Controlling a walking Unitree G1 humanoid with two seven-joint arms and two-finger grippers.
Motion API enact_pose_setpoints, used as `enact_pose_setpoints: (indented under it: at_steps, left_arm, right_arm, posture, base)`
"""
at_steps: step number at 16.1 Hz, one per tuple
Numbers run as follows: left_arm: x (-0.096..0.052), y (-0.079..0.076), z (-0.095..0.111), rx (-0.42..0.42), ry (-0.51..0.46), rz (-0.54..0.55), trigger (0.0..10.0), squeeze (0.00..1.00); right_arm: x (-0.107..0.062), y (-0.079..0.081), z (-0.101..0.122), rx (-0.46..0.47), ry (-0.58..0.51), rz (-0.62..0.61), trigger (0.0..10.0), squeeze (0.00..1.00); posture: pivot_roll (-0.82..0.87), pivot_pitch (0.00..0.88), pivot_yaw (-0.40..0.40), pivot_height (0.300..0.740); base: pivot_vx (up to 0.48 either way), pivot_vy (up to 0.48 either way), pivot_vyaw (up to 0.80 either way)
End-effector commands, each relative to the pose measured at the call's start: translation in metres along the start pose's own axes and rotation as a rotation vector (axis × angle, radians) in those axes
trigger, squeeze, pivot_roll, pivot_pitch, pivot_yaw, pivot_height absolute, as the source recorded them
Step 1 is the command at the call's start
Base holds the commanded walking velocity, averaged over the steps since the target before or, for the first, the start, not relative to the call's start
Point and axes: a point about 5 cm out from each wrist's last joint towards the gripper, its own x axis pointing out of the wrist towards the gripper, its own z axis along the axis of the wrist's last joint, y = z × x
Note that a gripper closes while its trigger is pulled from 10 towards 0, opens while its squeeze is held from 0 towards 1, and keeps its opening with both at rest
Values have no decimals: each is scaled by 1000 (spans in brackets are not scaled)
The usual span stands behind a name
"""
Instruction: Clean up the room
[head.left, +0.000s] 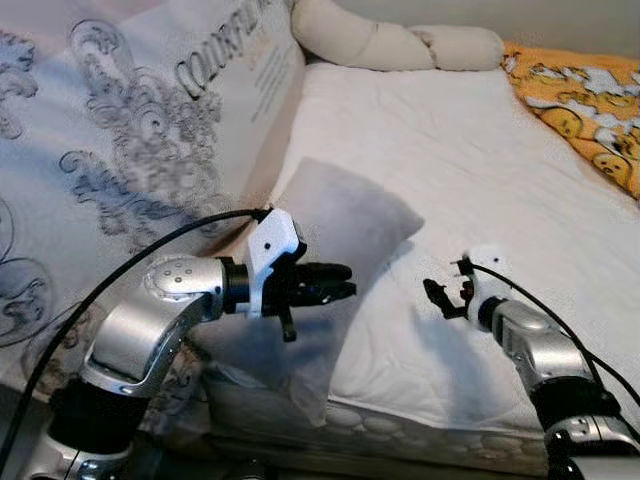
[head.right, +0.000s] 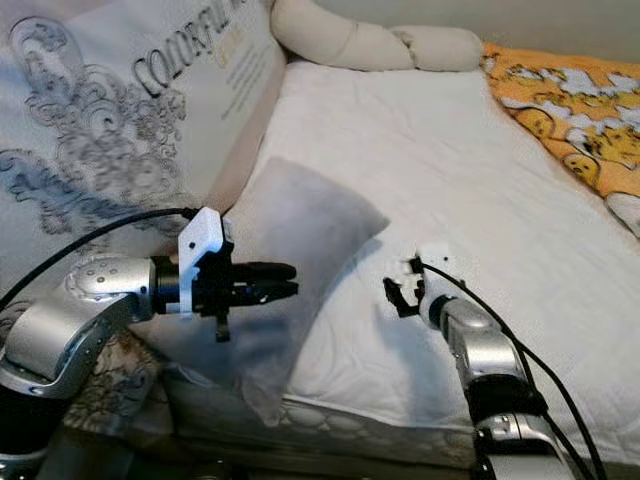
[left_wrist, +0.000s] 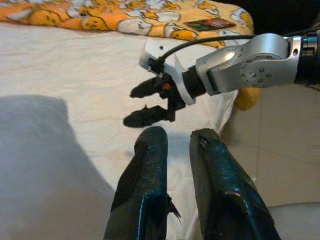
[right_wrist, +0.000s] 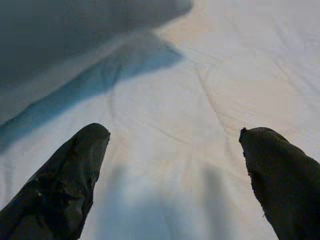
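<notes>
Two hands are raised over the bed with the white quilted sheet (head.left: 480, 160), and we find neither holding anything. We note the left hand (head.left: 335, 283) hovering above the soft grey rectangular pillow (head.left: 340, 225), its two black fingers (left_wrist: 150, 165) nearly together with only a narrow gap between them. The right hand (head.left: 445, 297) hangs over bare sheet just beside the pillow's near corner, its fingers spread wide, as the right wrist view confirms.

The grey pillow lies askew near the bed's left edge, one end over the mattress side, resting against a large pale patterned upright panel with lettering (head.left: 150, 130). At the head of the bed we see a long cream bolster cushion (head.left: 400, 45); an orange blanket printed with yellow cartoon figures (head.left: 580, 100) covers the right side.

We judge the step in hand to be the approach to the pillow, not yet grasped. The next move calls for the left hand to open, descend and close on the pillow's fabric, the right hand moving to its near corner.
</notes>
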Motion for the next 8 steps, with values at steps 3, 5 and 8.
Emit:
enact_pose_setpoints:
  at_steps: [3,5,8]
  left_arm:
    - [-2,19,-5,-20,19,128,10000,1000]
    - [5,41,-13,14,53,285,10000,1000]
    - [17,67,-29,84,137,411,10000,1000]
  right_arm:
    - [-11,13,6,-56,-6,95,10000,0]
    - [-15,26,8,-64,-4,142,10000,604]
    - [-24,56,9,-132,50,292,10000,1000]
  posture:
    - [-23,0,26,740]
    - [-25,0,17,740]
    - [-51,0,26,740]
  base:
    - [0,0,0]
    - [0,0,0]
    - [0,0,0]
